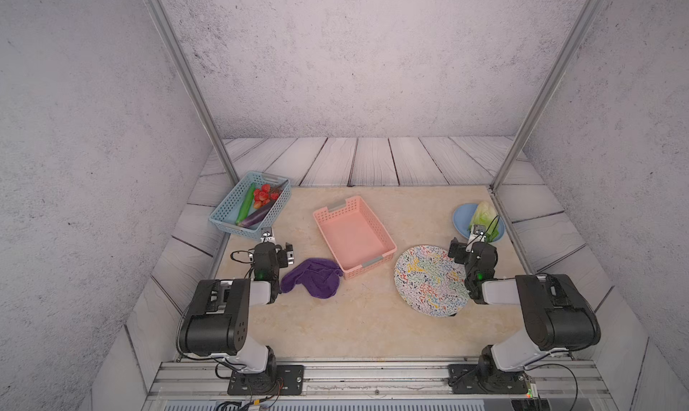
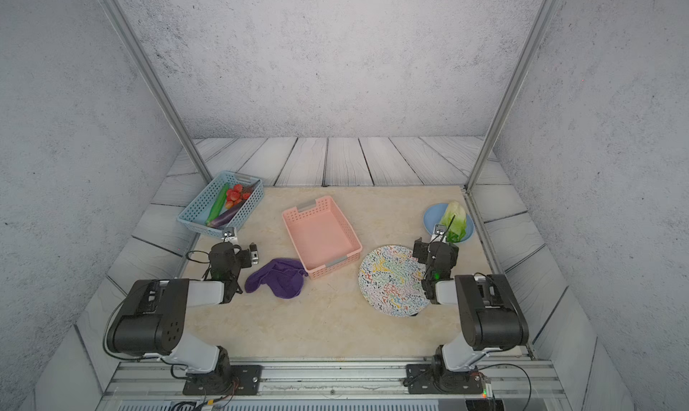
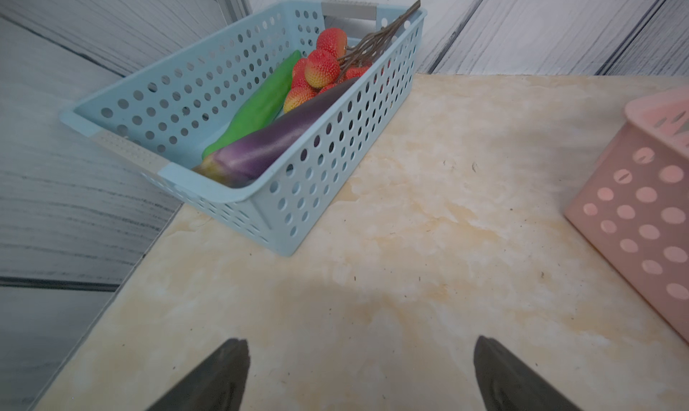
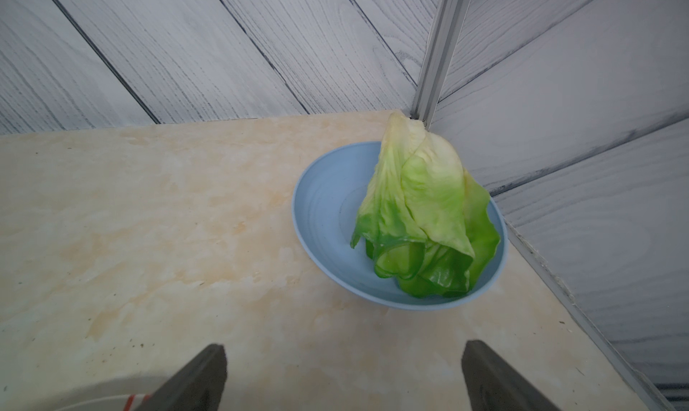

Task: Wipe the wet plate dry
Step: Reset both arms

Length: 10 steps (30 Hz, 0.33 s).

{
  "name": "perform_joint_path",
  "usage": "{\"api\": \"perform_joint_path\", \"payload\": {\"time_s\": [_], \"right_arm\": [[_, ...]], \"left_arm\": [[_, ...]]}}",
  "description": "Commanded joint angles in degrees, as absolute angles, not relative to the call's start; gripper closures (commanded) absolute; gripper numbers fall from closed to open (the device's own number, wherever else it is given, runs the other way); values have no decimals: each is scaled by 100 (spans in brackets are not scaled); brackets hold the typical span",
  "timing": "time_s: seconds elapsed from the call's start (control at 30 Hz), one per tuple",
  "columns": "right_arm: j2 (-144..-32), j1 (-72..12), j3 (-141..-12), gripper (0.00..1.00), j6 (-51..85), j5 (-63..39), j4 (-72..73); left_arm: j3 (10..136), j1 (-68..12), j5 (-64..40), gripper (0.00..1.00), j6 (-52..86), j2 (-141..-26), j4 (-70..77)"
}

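Both my hands are released and empty: left gripper [image 3: 359, 344] and right gripper [image 4: 345, 345] hang with jaws wide over the table [image 3: 410, 222]. The purple cloth [image 1: 311, 278] lies just beside my left, inward and a little back. I'd turn to it, drop onto a thick fold and pinch deep. The patterned plate [image 1: 428, 280] sits close inward of my right, which could steady its rim. Farther off, the pink basket [image 1: 354, 204] stands between them.

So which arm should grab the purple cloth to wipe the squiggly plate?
Left, most likely. The left gripper is open and close beside the cloth. The right gripper, also open, is on the far side, by the squiggly plate.
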State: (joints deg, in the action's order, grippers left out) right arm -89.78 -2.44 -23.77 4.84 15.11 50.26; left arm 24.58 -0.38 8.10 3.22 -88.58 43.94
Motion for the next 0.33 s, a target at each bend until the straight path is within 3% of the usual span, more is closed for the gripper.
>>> {"api": "perform_joint_path", "payload": {"time_s": [0.0,0.3], "right_arm": [[-8991,-247,-2322,1,454,1503,5099],[-8979,-248,-2331,1,352,1329,5063]], "left_arm": [[2520,0,767,1,305,-8745,4376],[2545,3,781,1,307,-8736,4306]]}}
